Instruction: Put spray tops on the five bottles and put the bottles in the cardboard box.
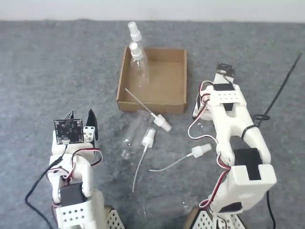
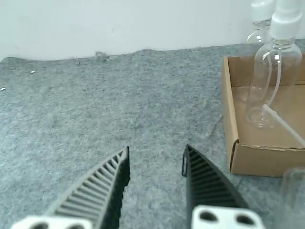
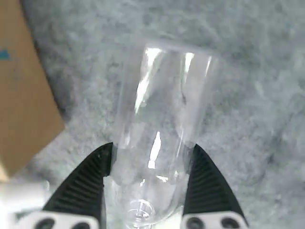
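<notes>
The desk (image 1: 43,62) is covered in fuzzy grey felt. The cardboard box (image 1: 174,106), upper middle of the high view, is a shallow square tray of plain brown card. The bottles are see-through plastic cylinders, and the spray tops are white with long skinny dip tubes.

Count-wise, two capped bottles stand upright. The front bottle (image 1: 138,64) is inside the box's left side and the rear bottle (image 1: 135,31) is just behind it. A bare bottle (image 1: 129,137) lies on the felt below the box. Three tops lie loose: left spray top (image 1: 149,138), middle spray top (image 1: 163,123) and right spray top (image 1: 201,150).

Lower left, the left hand (image 1: 81,119) is spread fairly wide over bare felt, holding nothing. On the right, the right hand (image 3: 150,152) is pinched on a plastic bottle (image 3: 162,95) lying on the felt beside the box.
</notes>
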{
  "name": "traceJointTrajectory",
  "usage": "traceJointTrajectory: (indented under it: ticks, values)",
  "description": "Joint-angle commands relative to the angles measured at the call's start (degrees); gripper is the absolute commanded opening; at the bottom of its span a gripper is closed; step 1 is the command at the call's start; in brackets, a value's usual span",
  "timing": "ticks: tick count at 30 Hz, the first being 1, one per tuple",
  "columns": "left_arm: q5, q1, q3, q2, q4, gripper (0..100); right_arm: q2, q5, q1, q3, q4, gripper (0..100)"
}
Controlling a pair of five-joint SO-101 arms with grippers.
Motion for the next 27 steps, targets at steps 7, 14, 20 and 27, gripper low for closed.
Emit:
traceJointTrajectory:
  ticks: [7,14,20,27]
  values:
    - [-0.8,-0.4,-0.7,-0.8,-1.8,17,-10.9,-18.4,0.6,-3.1,5.8,0.9]
    - [-0.8,-0.4,-0.7,-0.8,-1.8,17,-13.9,-30.0,0.5,-3.0,10.2,0.9]
    - [-0.9,-0.4,-0.7,-0.8,-1.8,17,-13.8,-35.7,0.9,-2.8,10.3,1.3]
    - [-1.0,-0.4,-0.7,-0.8,-1.8,17,-13.8,-40.1,0.8,2.8,3.5,1.3]
